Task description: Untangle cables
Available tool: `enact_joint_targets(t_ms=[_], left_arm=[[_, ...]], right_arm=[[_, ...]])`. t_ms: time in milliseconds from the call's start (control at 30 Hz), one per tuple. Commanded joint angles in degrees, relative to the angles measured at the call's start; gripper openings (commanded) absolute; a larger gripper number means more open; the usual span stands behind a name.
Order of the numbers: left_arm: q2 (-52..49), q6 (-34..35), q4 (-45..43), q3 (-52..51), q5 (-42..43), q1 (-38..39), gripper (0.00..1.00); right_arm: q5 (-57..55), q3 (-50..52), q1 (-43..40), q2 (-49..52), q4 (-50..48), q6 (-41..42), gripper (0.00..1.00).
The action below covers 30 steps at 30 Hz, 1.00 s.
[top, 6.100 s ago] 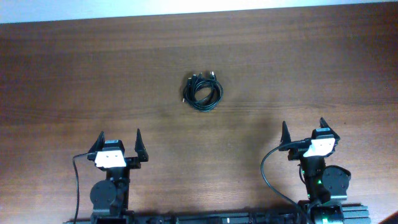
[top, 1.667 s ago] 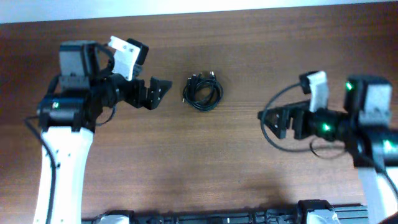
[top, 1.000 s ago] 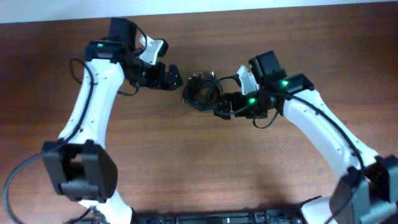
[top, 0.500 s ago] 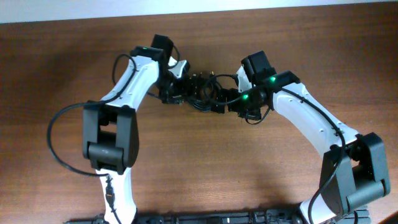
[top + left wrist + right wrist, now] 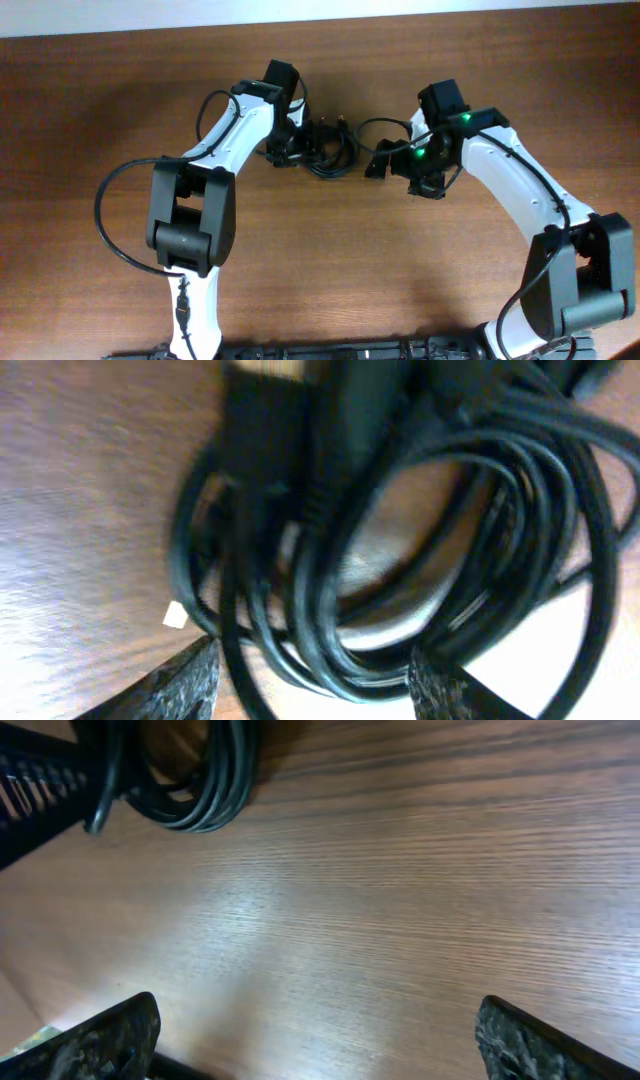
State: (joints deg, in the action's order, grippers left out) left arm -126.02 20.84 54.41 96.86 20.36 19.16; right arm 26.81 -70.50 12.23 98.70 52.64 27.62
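Note:
The cables (image 5: 335, 152) lie as one tangled black coil at the table's far middle. My left gripper (image 5: 297, 150) is at the coil's left side. In the left wrist view its jaws (image 5: 312, 685) are closing around several looped strands (image 5: 400, 560) that fill the gap between the fingertips. My right gripper (image 5: 376, 165) is open and empty just right of the coil, not touching it. In the right wrist view its wide-apart fingertips (image 5: 320, 1040) hover over bare wood, with an edge of the coil (image 5: 200, 800) at the top left.
The brown wooden table (image 5: 480, 290) runs to a pale wall strip along the far edge (image 5: 450, 10). Both arms reach in from the near edge and meet around the coil. A small white speck (image 5: 175, 616) lies on the wood by the strands.
Both arms swung up from the near edge to the coil. In the last half second the left gripper began closing onto its left side and the right gripper backed off slightly to the right.

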Motion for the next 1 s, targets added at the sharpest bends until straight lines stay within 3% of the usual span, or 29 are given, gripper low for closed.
enact_joint_targets(t_ms=[0, 100, 167, 400, 500, 633, 733, 967], left_arm=[[-0.57, 1.03, -0.52, 0.68, -3.78, -0.09, 0.35], [-0.50, 1.01, -0.26, 0.76, -3.19, -0.09, 0.10], [-0.39, 0.98, 1.03, 1.53, -1.42, -0.33, 0.00], [2.29, -1.42, 13.53, 12.55, 1.51, -1.03, 0.00], [4.70, -2.67, 18.53, 17.44, 3.41, -1.01, 0.00], [8.31, -7.48, 19.43, 19.47, 9.88, -1.01, 0.00], [12.63, -18.12, 18.18, 20.44, 16.44, -1.07, 0.00], [22.82, -19.39, 14.80, 21.07, 17.44, -1.05, 0.00]], right_arm=[[-0.55, -1.14, 0.15, 0.04, 0.59, -0.35, 0.98], [-0.52, -1.14, 0.17, 0.04, 0.76, -0.33, 0.98], [-0.52, -1.14, 0.24, 0.04, 1.03, -0.35, 0.98], [-0.48, -1.07, 0.59, 0.04, 3.21, -0.61, 0.98], [5.03, -1.07, 1.95, 0.04, 2.82, -7.21, 0.98], [16.48, -1.07, 2.86, 0.04, 0.68, -12.63, 0.98], [19.52, -1.07, 2.80, 0.04, -1.46, -12.59, 0.98], [18.64, -1.07, 2.80, 0.04, -5.29, -12.13, 0.98]])
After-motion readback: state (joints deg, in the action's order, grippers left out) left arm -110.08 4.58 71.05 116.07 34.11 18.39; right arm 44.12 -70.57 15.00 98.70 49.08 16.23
